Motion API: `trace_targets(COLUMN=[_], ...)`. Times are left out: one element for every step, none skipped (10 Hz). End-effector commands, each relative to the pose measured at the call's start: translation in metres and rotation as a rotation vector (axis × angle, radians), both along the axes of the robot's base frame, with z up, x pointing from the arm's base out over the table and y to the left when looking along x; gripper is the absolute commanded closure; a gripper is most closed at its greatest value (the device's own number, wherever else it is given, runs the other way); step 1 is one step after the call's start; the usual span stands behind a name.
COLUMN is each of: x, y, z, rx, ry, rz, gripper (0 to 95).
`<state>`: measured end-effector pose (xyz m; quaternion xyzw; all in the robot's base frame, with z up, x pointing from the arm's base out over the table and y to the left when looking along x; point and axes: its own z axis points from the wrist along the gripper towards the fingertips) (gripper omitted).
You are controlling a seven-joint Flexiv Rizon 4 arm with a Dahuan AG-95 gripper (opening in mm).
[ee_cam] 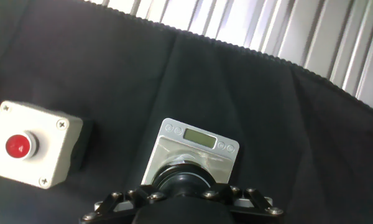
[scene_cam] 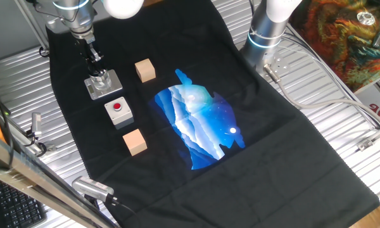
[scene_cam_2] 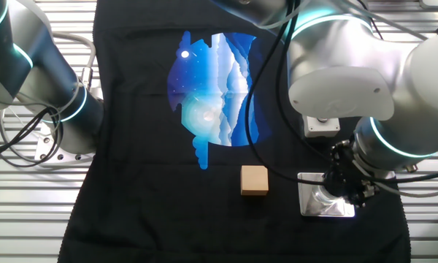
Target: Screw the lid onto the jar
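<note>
The gripper (scene_cam: 96, 65) is seen directly over the jar (scene_cam: 101, 80), which stands on a grey square digital scale (scene_cam: 104, 85) at roughly ten o'clock on the black cloth (scene_cam: 272, 139). In the hand view, the black lid (ee_cam: 185, 180) is seen between the fingers (ee_cam: 121, 198), sitting on top of the jar, and the jaws are open. How far the lid is threaded cannot be told.

From the one fixed view, the grey box with the red button (scene_cam: 119, 111) is placed just at five o'clock from the scale, close but apart. One wooden cube (scene_cam: 145, 69) is found at three o'clock from the jar, and a second wooden cube (scene_cam: 134, 141) lies at six o'clock from the button box. The blue print (scene_cam: 199, 123) is spread across the cloth's middle, well apart from the jar.

In the other fixed view, the jar is largely hidden by the arm (scene_cam_2: 379, 95), with only the scale's shine being shown beneath the hand.
</note>
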<state>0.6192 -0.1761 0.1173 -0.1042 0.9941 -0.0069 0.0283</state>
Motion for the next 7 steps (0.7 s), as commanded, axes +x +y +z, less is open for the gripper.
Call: trace_targets(x=[-0.0001,-0.0001,-0.0002,-0.0002,-0.0002,-0.0002,-0.0001], y=[-0.0001,-0.0001,-0.0001,-0.0001,-0.0001,-0.0001,-0.0001], z=[0.0000,0.0000,0.0000,0.0000,0.0000,0.0000,0.0000], rx=[0.002,-0.006,-0.011,-0.008,0.001,0.006,-0.002], ry=[-0.005,-0.007,-0.008,-0.006,-0.006,-0.006,-0.008], rz=[-0.039,-0.047,-0.050,-0.051,-0.054,-0.056,-0.054], gripper=[95.0,95.0,95.0,95.0,95.0,95.0,95.0])
